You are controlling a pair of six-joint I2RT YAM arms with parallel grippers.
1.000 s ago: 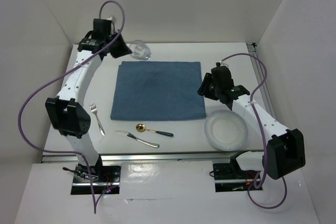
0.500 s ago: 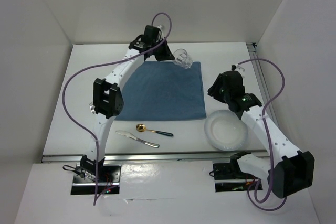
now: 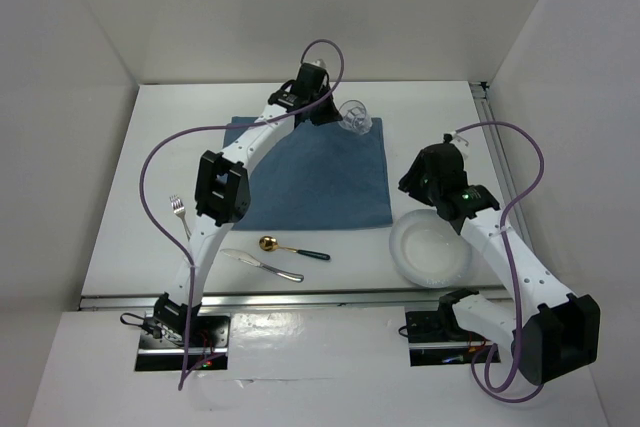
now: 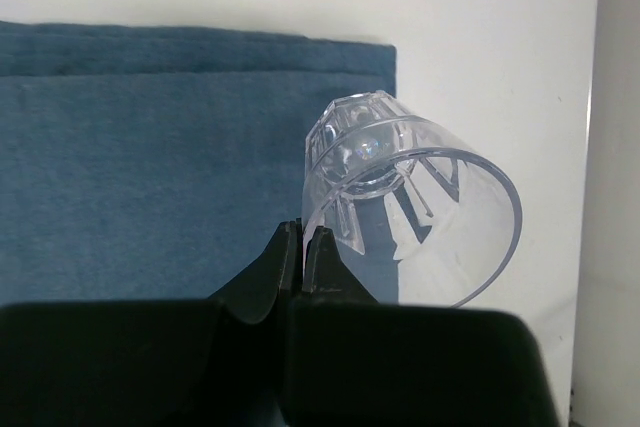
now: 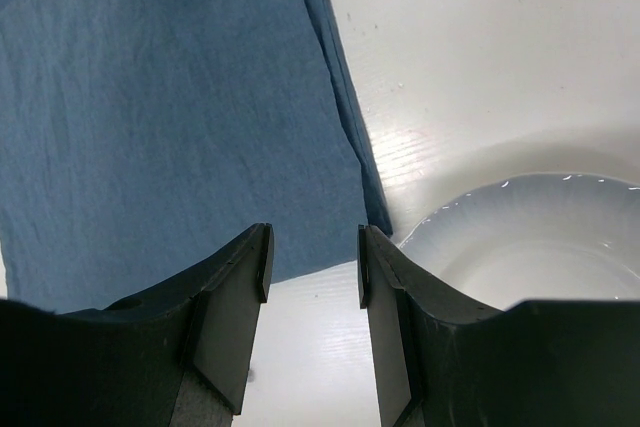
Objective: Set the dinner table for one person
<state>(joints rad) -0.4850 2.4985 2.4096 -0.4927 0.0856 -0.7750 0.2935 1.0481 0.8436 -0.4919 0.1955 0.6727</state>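
At the placemat's (image 3: 300, 177) far-right corner, left fingers (image 4: 272, 272) have carried the clenched glass (image 4: 410, 212); right fingers (image 5: 232, 307) stay parted.

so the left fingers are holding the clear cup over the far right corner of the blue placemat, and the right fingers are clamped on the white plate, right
Not quite: the right fingers are not clamped on the white plate. They hang open beside it and hold nothing, as the right wrist view shows. The left fingers do hold the clear cup over the far right corner of the blue placemat.
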